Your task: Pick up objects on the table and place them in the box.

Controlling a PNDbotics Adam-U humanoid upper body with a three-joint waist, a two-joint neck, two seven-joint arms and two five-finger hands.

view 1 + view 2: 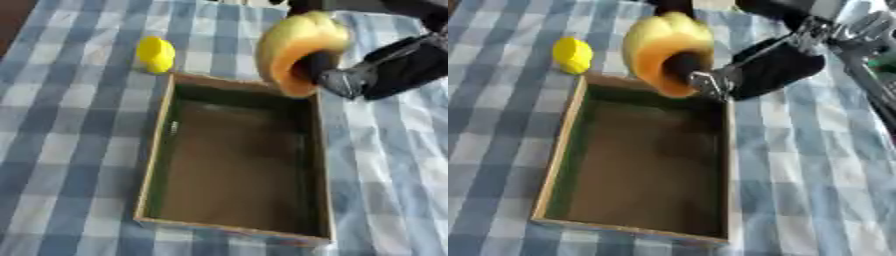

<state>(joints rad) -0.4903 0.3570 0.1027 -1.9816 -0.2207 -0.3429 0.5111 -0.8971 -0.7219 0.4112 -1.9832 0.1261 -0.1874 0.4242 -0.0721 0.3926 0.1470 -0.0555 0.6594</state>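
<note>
Right hand [385, 70] curled around yellow rounded thing [293, 45], upper centre, above far rim of open box [153, 165]. Small yellow object [156, 53] upper left on blue-checked tablecloth [61, 125].

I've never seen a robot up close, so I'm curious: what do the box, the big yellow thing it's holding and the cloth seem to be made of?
The box looks like wood or stiff board: thin pale-tan rim, dull brown floor. The big yellow thing, held by the right hand, looks like smooth plastic or foam with an even soft sheen; I can't tell which. The cloth looks like woven fabric: matte blue-and-white checks.
</note>
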